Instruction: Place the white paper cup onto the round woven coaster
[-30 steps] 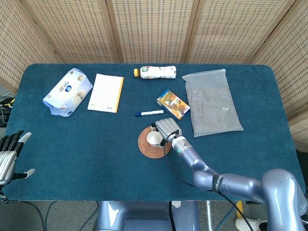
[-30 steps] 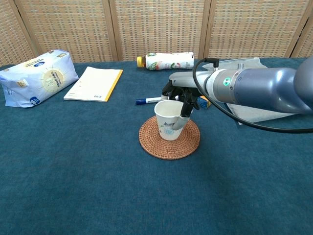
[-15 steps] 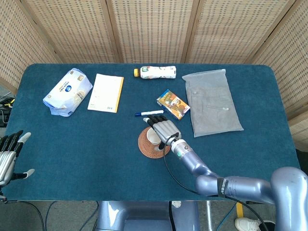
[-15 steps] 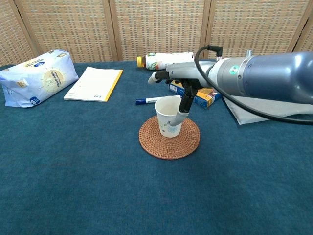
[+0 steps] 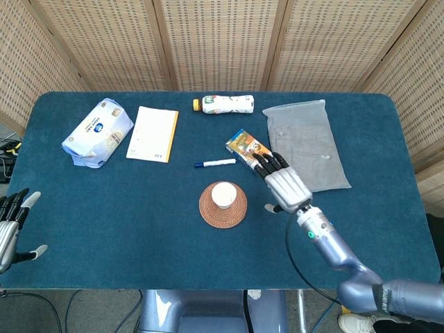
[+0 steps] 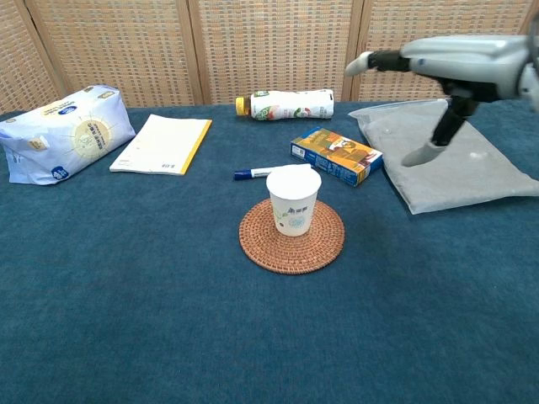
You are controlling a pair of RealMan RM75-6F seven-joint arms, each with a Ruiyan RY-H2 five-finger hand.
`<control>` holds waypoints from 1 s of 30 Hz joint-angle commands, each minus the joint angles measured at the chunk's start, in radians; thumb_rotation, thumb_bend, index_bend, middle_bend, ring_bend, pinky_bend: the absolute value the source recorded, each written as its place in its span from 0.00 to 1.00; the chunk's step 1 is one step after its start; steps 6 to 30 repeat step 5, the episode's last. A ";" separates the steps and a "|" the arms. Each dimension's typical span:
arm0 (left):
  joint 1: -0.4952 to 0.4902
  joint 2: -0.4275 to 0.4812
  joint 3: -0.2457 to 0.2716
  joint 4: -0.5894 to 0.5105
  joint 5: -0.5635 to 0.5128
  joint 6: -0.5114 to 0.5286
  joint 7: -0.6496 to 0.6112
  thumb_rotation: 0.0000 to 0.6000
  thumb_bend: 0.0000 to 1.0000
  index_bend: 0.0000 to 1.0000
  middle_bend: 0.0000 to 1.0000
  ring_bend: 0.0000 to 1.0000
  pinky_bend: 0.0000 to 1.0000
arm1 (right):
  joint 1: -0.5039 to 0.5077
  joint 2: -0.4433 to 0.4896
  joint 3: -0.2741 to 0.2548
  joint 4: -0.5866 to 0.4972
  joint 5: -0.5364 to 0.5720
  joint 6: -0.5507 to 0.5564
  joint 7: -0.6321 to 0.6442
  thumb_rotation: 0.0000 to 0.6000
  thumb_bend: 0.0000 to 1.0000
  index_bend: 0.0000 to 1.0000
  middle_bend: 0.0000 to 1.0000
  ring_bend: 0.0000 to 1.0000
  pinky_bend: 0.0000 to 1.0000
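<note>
The white paper cup (image 5: 223,195) (image 6: 293,200) stands upright on the middle of the round woven coaster (image 5: 208,211) (image 6: 261,244), touched by nothing. My right hand (image 5: 284,184) (image 6: 438,63) hovers to the right of the cup, well apart from it, with its fingers spread and nothing in them. At the table's near left edge my left hand (image 5: 12,225) is seen only in the head view, fingers apart and empty.
A blue pen (image 5: 215,164) and a small colourful box (image 5: 245,148) lie just behind the coaster. Further back are a bottle on its side (image 5: 224,104), a notepad (image 5: 152,134), a tissue pack (image 5: 97,132) and a grey plastic bag (image 5: 306,146).
My right hand let go of the cup, opened and pulled away up and to the right. The cup now stands upright and free on the coaster. The left hand barely moved.
</note>
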 commanded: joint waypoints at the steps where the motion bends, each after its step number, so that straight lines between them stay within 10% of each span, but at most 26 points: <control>1: 0.009 -0.003 0.005 -0.003 0.013 0.016 0.008 1.00 0.00 0.00 0.00 0.00 0.00 | -0.191 0.067 -0.130 0.137 -0.243 0.214 0.183 1.00 0.00 0.00 0.00 0.00 0.00; 30: 0.016 -0.008 0.010 -0.006 0.030 0.034 0.025 1.00 0.00 0.00 0.00 0.00 0.00 | -0.275 0.062 -0.167 0.228 -0.305 0.310 0.255 1.00 0.00 0.00 0.00 0.00 0.00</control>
